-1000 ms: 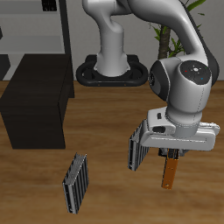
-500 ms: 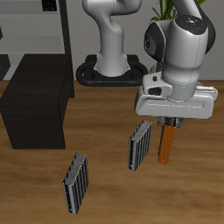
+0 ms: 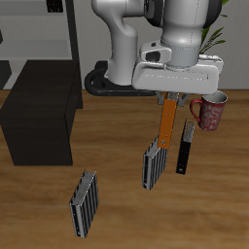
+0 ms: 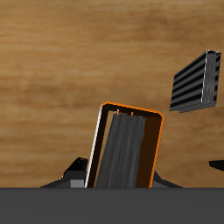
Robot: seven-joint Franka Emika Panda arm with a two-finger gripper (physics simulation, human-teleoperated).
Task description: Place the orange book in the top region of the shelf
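The two-finger gripper (image 3: 171, 95) clamps the thin orange book (image 3: 167, 124) by its upper end; the book hangs clear above the table, long axis vertical. The large matte black shelf (image 3: 39, 102) stands well apart, sideways, its flat top lower than the book.

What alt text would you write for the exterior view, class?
The end effector holds the orange book upright in the air above a wooden table. Below stand two ribbed grey books and a slim black book, with a mug behind. The black shelf sits off to one side.
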